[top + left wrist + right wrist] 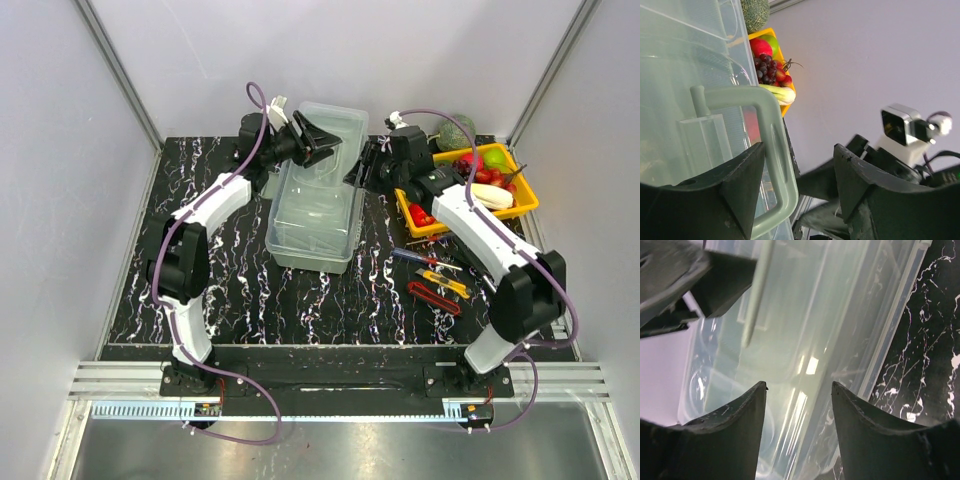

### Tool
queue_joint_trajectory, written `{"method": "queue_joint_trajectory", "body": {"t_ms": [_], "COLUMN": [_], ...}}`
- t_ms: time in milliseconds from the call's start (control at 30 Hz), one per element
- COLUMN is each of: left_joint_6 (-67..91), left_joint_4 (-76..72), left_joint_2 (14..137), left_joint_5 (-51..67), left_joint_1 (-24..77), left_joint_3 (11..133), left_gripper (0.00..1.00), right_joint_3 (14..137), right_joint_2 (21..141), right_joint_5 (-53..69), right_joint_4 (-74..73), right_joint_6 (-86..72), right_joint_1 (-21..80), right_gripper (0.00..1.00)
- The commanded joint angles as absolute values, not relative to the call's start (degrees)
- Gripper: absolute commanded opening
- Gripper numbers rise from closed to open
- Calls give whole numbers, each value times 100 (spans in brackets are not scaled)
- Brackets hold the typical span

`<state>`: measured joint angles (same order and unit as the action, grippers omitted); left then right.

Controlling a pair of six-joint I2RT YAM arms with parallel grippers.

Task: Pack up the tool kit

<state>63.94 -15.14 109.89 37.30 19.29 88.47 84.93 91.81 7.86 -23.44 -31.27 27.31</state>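
Observation:
The pale grey-green toolbox (315, 195) with its clear lid stands in the middle of the table, long side running away from me. My left gripper (318, 135) is open at its far end; in the left wrist view (800, 150) the pale green handle (775, 145) stands between the fingers, close to the left one. My right gripper (365, 170) is open and empty at the box's right side, over the clear lid (805, 330) in the right wrist view (799, 385). A screwdriver (425, 258), yellow knife (443, 283) and red knife (433, 298) lie on the table to the right. No hammer shows.
An orange-yellow tray (525, 205) of fruit and vegetables stands at the back right, with a green melon (457, 131) behind it. Grey walls close in the black marbled table (240, 290) on three sides. The right arm's camera (902, 125) shows in the left wrist view.

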Motion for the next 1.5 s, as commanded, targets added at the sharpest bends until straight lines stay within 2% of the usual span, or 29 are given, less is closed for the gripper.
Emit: {"method": "queue_joint_trajectory", "body": {"t_ms": [0,167,300,467,933,1133,1467], "left_joint_6": [6548,6548,6486,6469,6434,6451,6065], "left_joint_4": [-2259,-2233,-2153,-2109,-1951,-1916,-1275], "left_joint_2": [10969,10995,11012,11057,11039,11048,10864], "left_joint_5": [4043,4026,3990,3999,3903,3867,3622], "left_joint_1": [1969,1960,1969,1960,1960,1951,1890], "left_joint_3": [8982,8956,8982,9009,9009,8991,9026], "left_gripper": [60,60,60,60,60,59,61], "right_joint_3": [8570,8640,8359,8341,8701,8745,8798], "right_joint_2": [9474,9677,9396,9246,9922,10195,10380], "right_joint_5": [1344,1652,1434,1388,1898,2153,2346], "right_joint_4": [-1373,-985,-747,-651,-519,-369,-202], "right_joint_6": [-3462,-3638,-3621,-3463,-3788,-4087,-4271], "right_joint_1": [2549,2514,2514,2514,2514,2514,2514], "right_gripper": [59,56,54,56,54,49,34]}}
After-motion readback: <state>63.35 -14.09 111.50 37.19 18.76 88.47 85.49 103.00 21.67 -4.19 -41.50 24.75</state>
